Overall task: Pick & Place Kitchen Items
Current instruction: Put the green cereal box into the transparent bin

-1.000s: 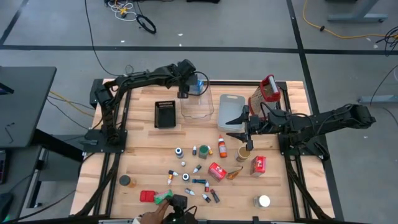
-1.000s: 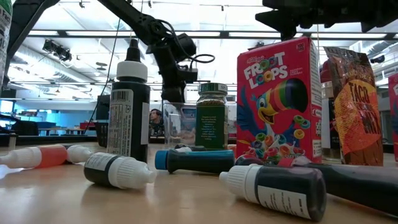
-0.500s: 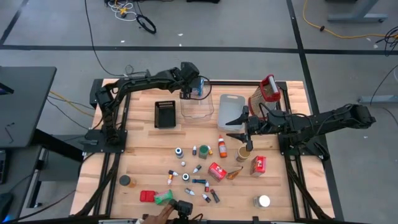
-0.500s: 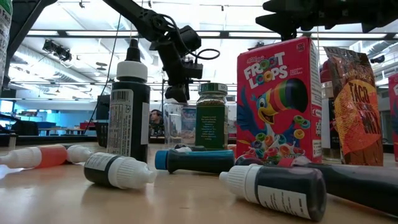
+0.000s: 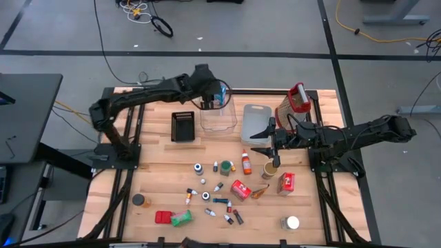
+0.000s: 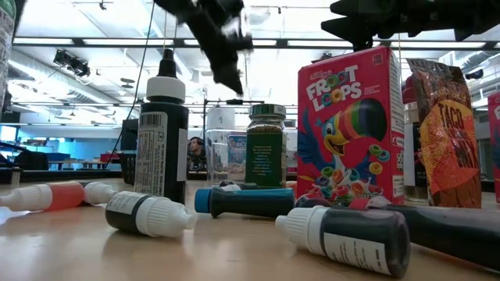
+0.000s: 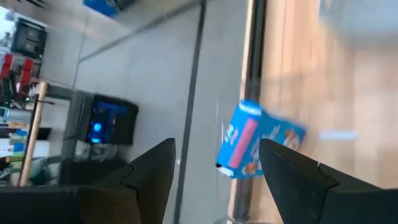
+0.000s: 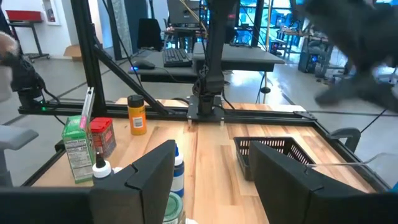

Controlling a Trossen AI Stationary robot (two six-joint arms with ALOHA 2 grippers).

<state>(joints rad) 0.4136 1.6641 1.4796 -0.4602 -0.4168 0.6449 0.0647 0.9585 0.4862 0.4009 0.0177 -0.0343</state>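
Wooden slats of the counter (image 5: 165,169) carry a scatter of small bottles and boxes near the front edge. At the back, the left pincer (image 5: 211,95) has swung up off the clear bin (image 5: 219,117), jaws wide and empty; a blue box (image 7: 258,140) now lies in there, apparently just released. The right pincer (image 5: 256,135) waits open mid-counter, unmoved.
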